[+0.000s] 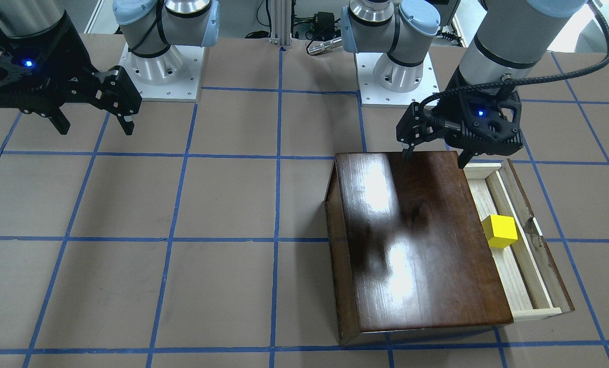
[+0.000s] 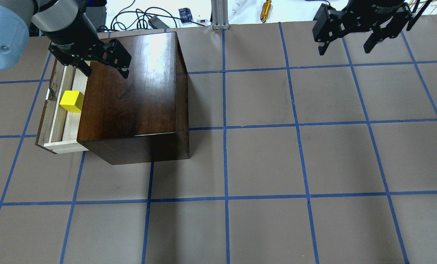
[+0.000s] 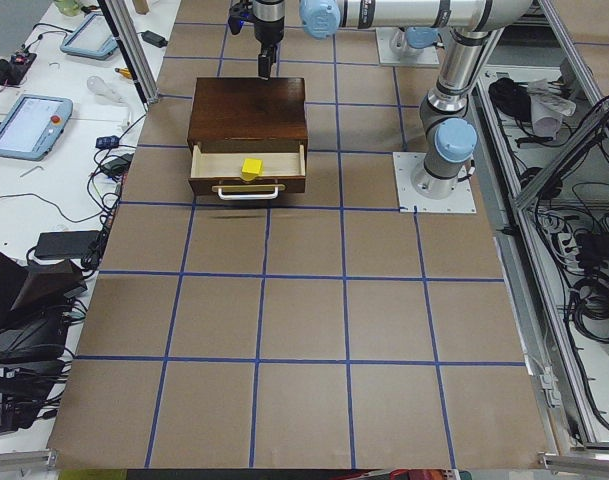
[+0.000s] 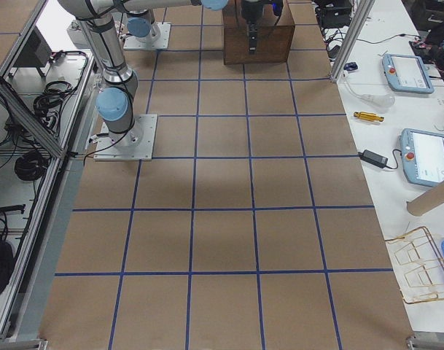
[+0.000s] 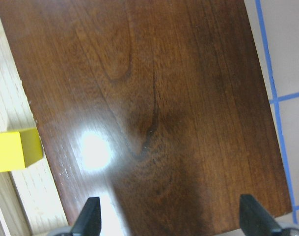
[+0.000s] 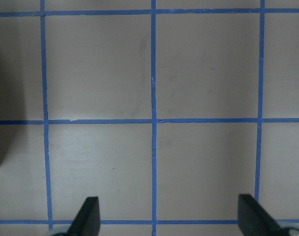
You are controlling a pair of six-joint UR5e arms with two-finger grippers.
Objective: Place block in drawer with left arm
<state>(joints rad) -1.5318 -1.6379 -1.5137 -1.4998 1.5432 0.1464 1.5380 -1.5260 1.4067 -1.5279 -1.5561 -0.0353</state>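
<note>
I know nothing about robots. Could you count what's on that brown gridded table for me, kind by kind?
Robot arms: 2 (left arm, right arm)
Dark wooden box: 1
Drawer, pulled open: 1
Yellow block, lying in the drawer: 1
Total: 5

Overhead looks down from opposite you, front view from your side, both share the glossy dark-brown wooden box (image 2: 130, 95), end views far along the brown blue-taped table (image 3: 304, 320), wrist cameras close, downward.
</note>
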